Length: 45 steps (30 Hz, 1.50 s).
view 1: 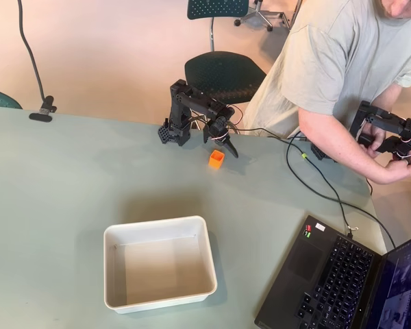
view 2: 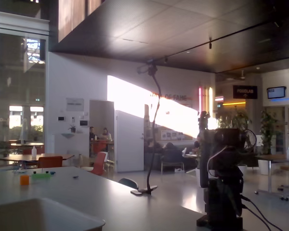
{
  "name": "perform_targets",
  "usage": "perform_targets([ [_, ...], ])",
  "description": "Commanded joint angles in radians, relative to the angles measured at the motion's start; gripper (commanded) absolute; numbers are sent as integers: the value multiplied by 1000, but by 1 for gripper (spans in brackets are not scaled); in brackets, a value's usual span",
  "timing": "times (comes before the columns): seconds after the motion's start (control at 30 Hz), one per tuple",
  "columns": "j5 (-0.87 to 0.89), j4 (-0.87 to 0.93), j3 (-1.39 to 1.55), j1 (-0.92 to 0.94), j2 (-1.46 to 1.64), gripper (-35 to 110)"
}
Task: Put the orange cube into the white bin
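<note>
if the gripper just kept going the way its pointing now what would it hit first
In the overhead view the gripper points down and slightly right, so it would most likely meet the bare table first, just right of the orange cube. Depth is hard to judge, so it might clip the cube.

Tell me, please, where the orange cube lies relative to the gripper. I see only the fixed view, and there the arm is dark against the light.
Observer: In the overhead view the orange cube sits on the table, just left of the gripper, not held.
Operator: Is the white bin empty?
Observer: Yes, the white bin holds nothing. It lies toward the picture's bottom edge, well apart from the cube.
Operator: Are the jaws open?
Observer: I cannot tell; they are too small and dark.
</note>
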Motion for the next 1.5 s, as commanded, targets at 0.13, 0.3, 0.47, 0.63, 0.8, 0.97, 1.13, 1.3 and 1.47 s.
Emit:
perform_targets([
  [0.13, 2, -6, 3, -9, -69, 100],
  [0.3, 5, -6, -11, -11, -272, 101],
  [0.47, 5, -6, -11, -14, -345, 101],
  [0.63, 5, -5, -11, -80, -356, 101],
  [0.8, 5, -8, -11, -138, -357, 101],
  [0.97, 5, -31, -11, -146, -357, 100],
  [1.13, 5, -46, -11, -146, -357, 100],
  [1.3, 5, -46, -11, -141, -402, 100],
  [1.47, 6, -46, -43, -140, -474, 100],
])
